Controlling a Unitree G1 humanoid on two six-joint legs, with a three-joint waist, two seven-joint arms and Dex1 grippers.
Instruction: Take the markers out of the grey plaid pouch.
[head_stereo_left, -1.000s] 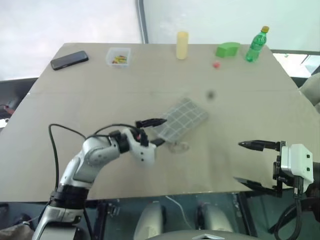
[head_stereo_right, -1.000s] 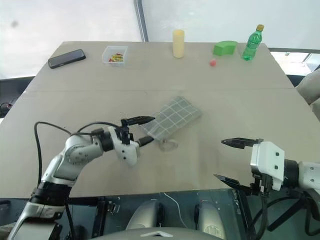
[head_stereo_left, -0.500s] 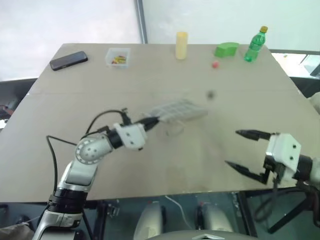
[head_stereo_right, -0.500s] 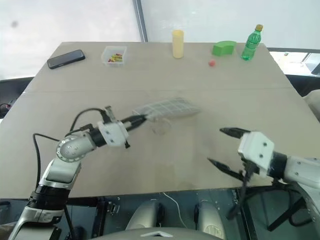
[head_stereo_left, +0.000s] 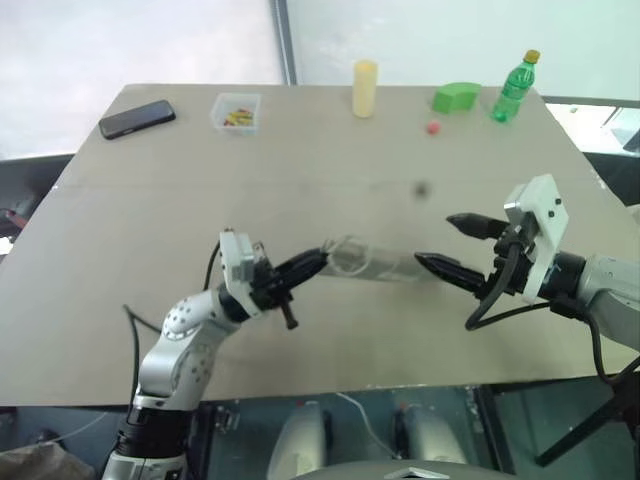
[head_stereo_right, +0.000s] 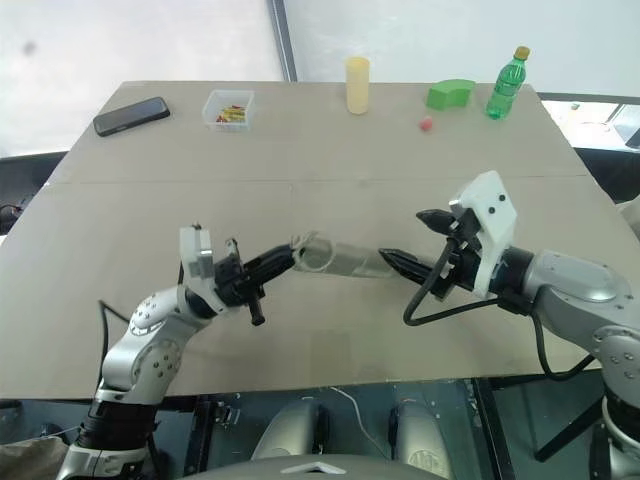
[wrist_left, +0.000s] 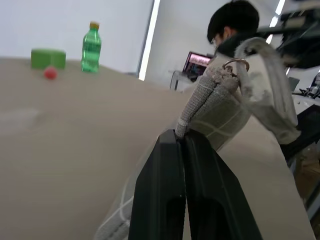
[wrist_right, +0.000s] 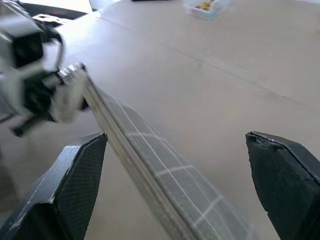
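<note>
The grey plaid pouch (head_stereo_right: 340, 258) hangs above the table (head_stereo_left: 150, 200), held edge-on and roughly level. My left gripper (head_stereo_left: 313, 264) is shut on its near corner, beside the metal ring (wrist_left: 235, 64). In the left wrist view the two fingers (wrist_left: 170, 170) are pressed together on the fabric (wrist_left: 220, 112). My right gripper (head_stereo_left: 437, 242) is open at the pouch's other end, and in the right wrist view the pouch (wrist_right: 165, 172) runs between its spread fingers (wrist_right: 75, 175) without touching them. The markers are hidden.
Along the table's far edge stand a black phone (head_stereo_left: 137, 120), a clear box (head_stereo_left: 237, 112) of small items, a yellow cylinder (head_stereo_left: 365, 88), a green block (head_stereo_left: 456, 98), a red ball (head_stereo_left: 433, 128) and a green bottle (head_stereo_left: 512, 88). A person (wrist_left: 235, 25) is in the background.
My left gripper shut on the pouch's corner, lifted it off the table and rolled it edge-on. My right gripper rose and moved left to the pouch's free end, staying open.
</note>
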